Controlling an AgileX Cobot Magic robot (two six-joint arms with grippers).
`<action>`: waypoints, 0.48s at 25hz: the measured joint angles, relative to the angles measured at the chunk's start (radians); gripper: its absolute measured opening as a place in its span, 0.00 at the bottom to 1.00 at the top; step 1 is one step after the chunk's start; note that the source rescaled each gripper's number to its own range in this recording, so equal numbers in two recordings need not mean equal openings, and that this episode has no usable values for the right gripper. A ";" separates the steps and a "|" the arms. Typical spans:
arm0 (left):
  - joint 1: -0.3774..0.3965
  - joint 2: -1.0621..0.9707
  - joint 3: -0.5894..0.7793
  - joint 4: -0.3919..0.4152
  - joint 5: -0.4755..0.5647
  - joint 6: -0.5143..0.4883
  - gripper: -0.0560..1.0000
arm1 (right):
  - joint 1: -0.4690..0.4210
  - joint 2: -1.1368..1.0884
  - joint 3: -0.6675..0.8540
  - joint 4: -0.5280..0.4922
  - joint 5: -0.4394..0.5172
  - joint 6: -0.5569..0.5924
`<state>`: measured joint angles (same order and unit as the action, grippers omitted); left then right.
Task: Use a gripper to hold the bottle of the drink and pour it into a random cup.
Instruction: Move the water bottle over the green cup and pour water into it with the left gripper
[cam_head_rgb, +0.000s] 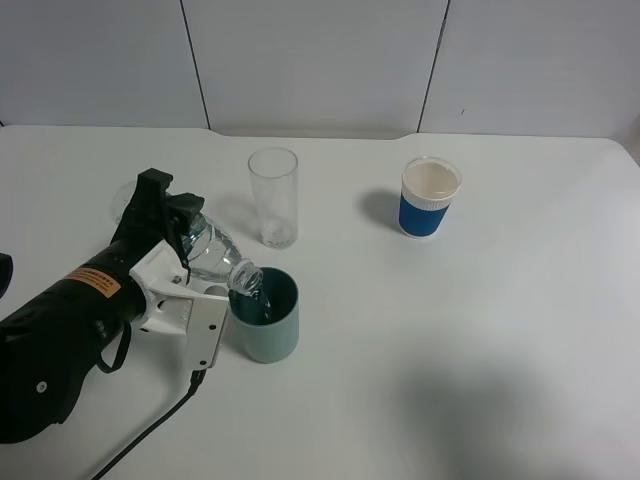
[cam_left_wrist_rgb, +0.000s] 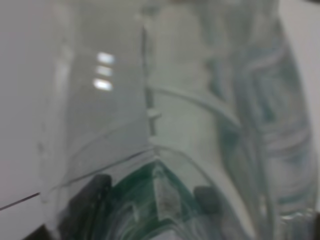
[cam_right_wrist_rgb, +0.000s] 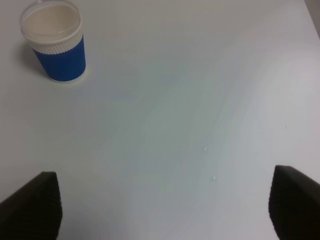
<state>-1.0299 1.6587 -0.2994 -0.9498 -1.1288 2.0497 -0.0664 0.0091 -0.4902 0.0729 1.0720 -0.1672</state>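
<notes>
Clear-plastic bottle (cam_head_rgb: 214, 256), clenched in L gripper (cam_head_rgb: 182, 262) jaws, we read tilted, neck over teal cup (cam_head_rgb: 266, 328); R gripper (cam_right_wrist_rgb: 160, 207) jaws released.

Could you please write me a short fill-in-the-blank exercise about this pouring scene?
The small clear plastic bottle is clamped in the ____ gripper.
Its mouth hangs over the plain teal-green opaque cup, one of ____ drinking vessels standing on the white table.
The right gripper, empty, stands ____.
Missing: left; three; open.
</notes>
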 joint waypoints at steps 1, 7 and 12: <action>0.000 0.000 0.000 0.000 0.000 0.000 0.07 | 0.000 0.000 0.000 0.000 0.000 0.000; 0.000 0.000 0.000 0.000 0.000 0.000 0.07 | 0.000 0.000 0.000 0.000 0.000 0.000; 0.000 0.000 0.000 0.000 0.000 0.000 0.07 | 0.000 0.000 0.000 0.000 0.000 0.000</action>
<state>-1.0299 1.6587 -0.2994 -0.9498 -1.1288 2.0497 -0.0664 0.0091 -0.4902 0.0729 1.0720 -0.1672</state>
